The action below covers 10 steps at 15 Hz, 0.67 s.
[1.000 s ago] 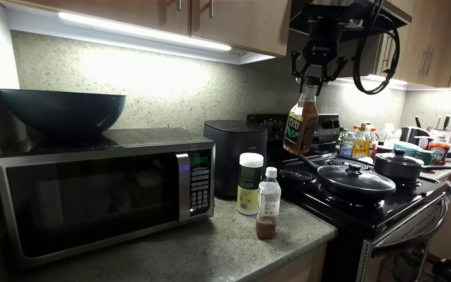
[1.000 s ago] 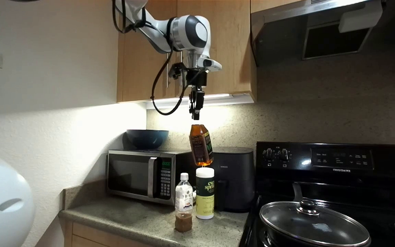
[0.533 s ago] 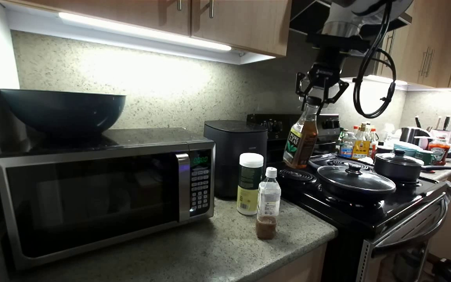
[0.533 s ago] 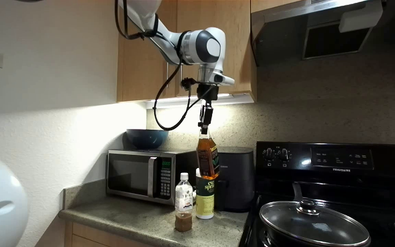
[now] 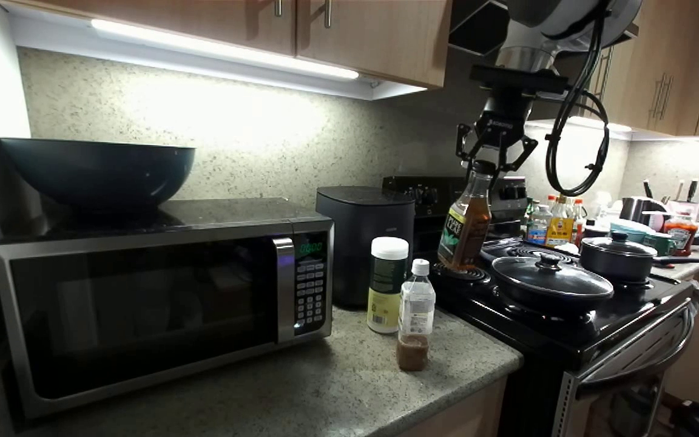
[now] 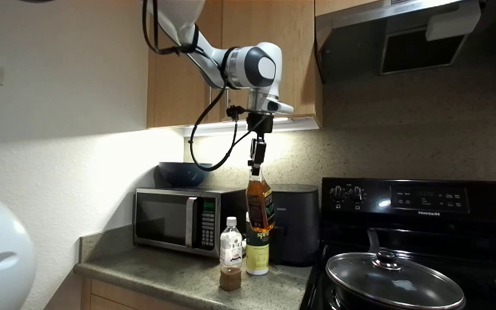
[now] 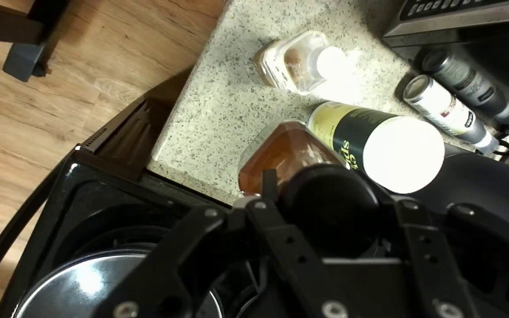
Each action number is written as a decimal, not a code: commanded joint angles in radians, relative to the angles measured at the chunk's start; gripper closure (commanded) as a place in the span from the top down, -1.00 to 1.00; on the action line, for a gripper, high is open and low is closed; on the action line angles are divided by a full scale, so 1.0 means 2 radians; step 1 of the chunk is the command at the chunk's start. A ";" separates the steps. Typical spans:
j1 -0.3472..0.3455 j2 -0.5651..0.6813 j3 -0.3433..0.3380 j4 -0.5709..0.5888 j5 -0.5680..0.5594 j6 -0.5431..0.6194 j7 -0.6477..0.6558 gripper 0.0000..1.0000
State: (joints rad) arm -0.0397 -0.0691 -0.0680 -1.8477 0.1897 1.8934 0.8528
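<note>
My gripper (image 5: 482,173) is shut on the neck of a Pure Leaf tea bottle (image 5: 466,233), just below its black cap. The bottle hangs in the air, tilted, amber inside, in both exterior views (image 6: 260,206). In the wrist view the black cap (image 7: 327,207) sits between the fingers and hides most of the neck; the bottle's body (image 7: 281,150) shows beyond it. A green and yellow canister with a white lid (image 5: 386,285) and a clear white-capped bottle with brown contents (image 5: 415,315) stand on the counter, near and below the held bottle.
A microwave (image 5: 161,309) with a dark blue bowl (image 5: 97,173) on top stands on the speckled counter (image 5: 325,388). A black appliance (image 6: 295,228) stands behind the canister. The stove bears a lidded pan (image 5: 550,282) and a lidded pot (image 5: 616,255). Wooden cabinets hang above.
The gripper and the held bottle have come down, at first also rightward in an exterior view, then more slowly. The grip stays on the neck. The other things have not moved.
</note>
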 commanded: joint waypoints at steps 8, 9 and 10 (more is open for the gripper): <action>-0.011 0.070 -0.009 0.019 0.019 -0.024 -0.002 -0.64; -0.011 0.079 -0.010 0.018 0.019 -0.017 -0.005 -0.64; -0.011 0.087 -0.010 0.019 0.019 -0.014 -0.007 -0.64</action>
State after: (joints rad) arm -0.0508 0.0705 -0.0899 -1.8450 0.1940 1.8756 0.8527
